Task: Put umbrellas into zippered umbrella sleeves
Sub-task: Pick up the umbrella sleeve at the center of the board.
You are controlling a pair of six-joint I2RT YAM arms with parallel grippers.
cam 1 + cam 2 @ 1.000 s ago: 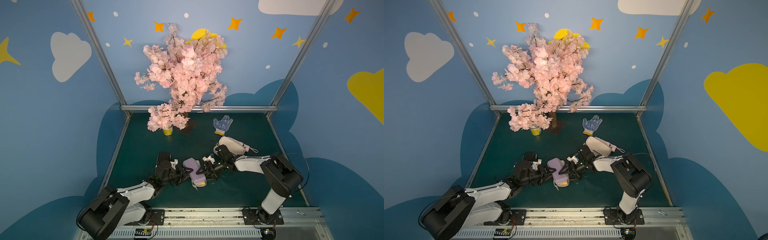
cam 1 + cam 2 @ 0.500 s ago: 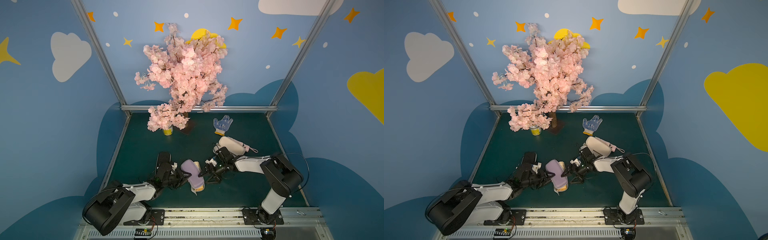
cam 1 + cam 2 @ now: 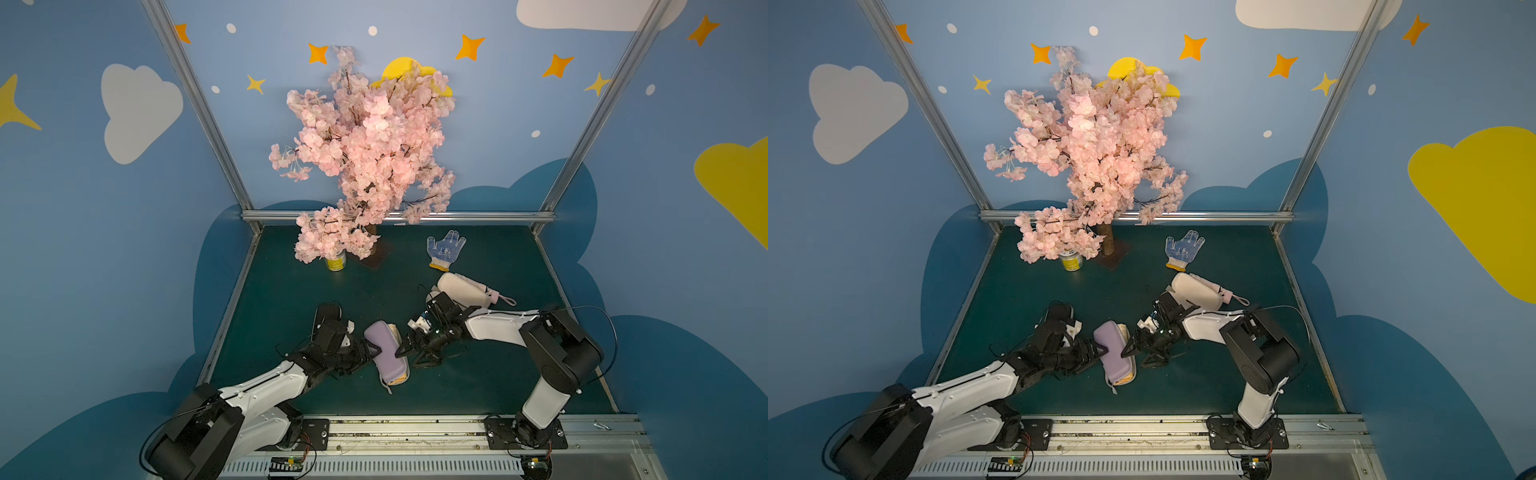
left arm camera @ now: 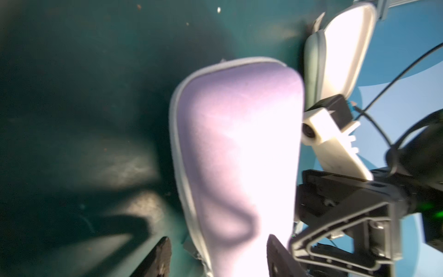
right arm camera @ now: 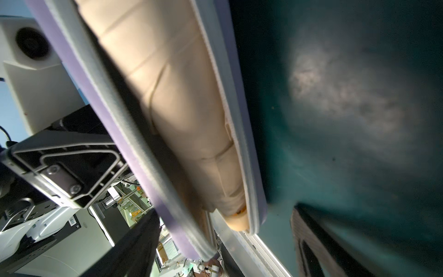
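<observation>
No legible text: print on can (image 3: pixel 336 262), barcode on arm sticker (image 5: pixel 72 219) too small.

Blue walls (image 3: pixel 104 249), white clouds (image 3: pixel 137 108), orange stars (image 3: pixel 469 46); green floor (image 3: pixel 478 382); blossom tree (image 3: pixel 370 153).

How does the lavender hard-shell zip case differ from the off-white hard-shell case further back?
Colour: the lavender hard-shell zip case is purple; the off-white hard-shell case is pale cream.
Contents: the lavender case is ajar with a cream-beige folded umbrella inside; a pale pink umbrella pokes out beside the off-white one.
Place: the lavender case lies nearer the front, the off-white one farther back.
Both are oblong and rounded.
</observation>
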